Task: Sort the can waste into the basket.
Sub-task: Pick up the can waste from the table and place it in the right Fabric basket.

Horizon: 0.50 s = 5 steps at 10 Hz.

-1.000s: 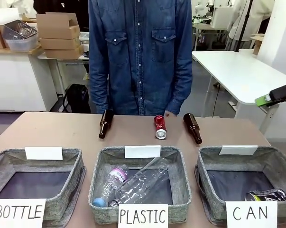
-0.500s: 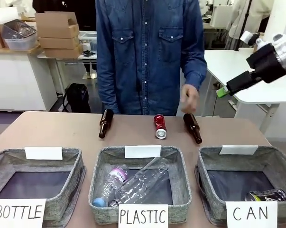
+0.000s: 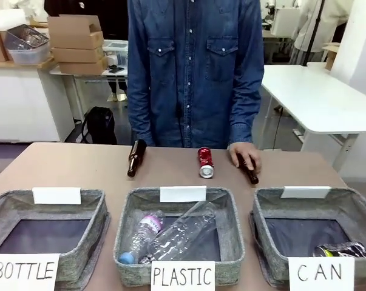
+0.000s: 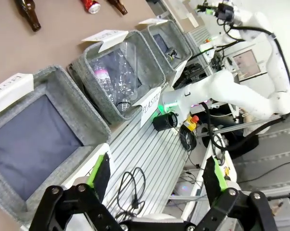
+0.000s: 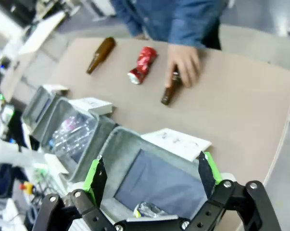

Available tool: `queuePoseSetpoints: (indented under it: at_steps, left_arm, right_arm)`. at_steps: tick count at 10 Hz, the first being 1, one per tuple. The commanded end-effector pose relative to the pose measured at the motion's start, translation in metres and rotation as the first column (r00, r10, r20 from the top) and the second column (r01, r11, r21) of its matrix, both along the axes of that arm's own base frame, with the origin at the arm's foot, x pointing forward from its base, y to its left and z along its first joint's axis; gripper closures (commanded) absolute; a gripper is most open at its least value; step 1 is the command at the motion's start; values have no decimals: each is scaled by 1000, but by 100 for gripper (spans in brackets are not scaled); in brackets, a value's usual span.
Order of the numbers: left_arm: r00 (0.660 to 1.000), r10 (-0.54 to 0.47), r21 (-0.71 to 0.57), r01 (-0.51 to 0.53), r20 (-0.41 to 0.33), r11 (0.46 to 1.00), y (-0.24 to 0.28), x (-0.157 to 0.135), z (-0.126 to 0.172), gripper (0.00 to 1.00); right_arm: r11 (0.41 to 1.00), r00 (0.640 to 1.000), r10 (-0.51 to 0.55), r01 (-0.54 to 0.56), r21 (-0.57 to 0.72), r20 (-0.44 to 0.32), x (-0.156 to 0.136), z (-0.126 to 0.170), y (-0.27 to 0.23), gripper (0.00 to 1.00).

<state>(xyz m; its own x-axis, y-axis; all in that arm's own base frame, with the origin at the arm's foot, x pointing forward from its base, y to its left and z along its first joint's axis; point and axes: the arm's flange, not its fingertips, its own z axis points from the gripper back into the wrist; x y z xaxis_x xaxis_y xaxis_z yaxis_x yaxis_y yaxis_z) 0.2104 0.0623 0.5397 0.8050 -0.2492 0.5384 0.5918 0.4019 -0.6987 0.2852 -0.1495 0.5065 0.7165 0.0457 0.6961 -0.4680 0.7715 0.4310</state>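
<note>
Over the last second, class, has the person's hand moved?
Yes. The hand has come down onto the brown bottle lying right of the red can, which stayed put.

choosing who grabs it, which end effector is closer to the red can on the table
Right, probably. The right end effector hangs over the near part of the can basket, with the red can beyond it. The left end effector hangs on the robot's side of the bottle basket, farther off.

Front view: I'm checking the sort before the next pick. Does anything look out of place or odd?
The red can lies on its side on the table, outside the CAN basket, between the left bottle and the right bottle, which a person's hand rests on. The dark can in the basket looks crumpled.
</note>
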Motion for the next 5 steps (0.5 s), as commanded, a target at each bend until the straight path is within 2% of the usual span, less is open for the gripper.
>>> queuePoseSetpoints:
  at_steps: [1, 3, 5]
  left_arm:
    - [1000, -15, -7, 15, 19, 1000, 1, 1, 0, 0]
    - [1000, -15, -7, 15, 19, 1000, 1, 1, 0, 0]
    - [1000, -15, -7, 15, 19, 1000, 1, 1, 0, 0]
  right_arm:
    - [1000, 1000, -11, 10, -25, -25, 13, -4, 24, 0]
    - [994, 996, 64, -69, -83, -53, 64, 13, 73, 0]
    - [970, 977, 202, -210, -123, -75, 115, 32, 134, 0]
